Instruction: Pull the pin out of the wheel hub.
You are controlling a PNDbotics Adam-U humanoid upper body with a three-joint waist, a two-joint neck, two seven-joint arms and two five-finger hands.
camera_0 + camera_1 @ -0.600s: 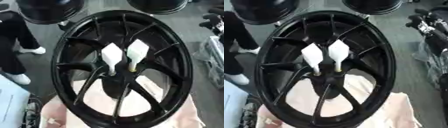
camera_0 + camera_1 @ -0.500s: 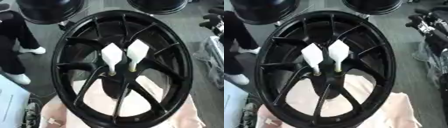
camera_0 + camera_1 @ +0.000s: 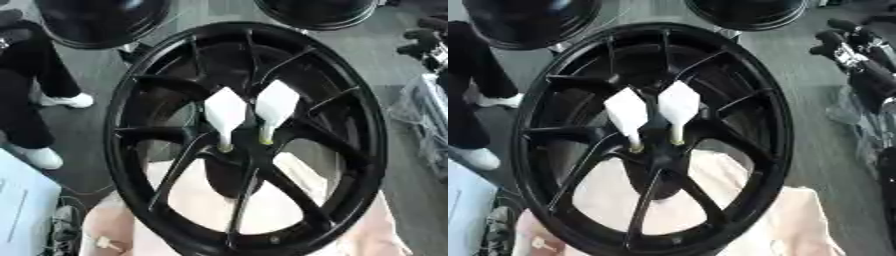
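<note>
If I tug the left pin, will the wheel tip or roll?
Probably some risk: the wheel lies face up on a soft pink cloth, with nothing visibly bracing it. The left pin sits in the hub, so an off-axis pull may rock it.

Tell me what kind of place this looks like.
Probably a wheel workshop or factory floor. A large black wheel hub with two white-handled pins fills the view, two more dark wheels stand behind on a grey floor.
</note>
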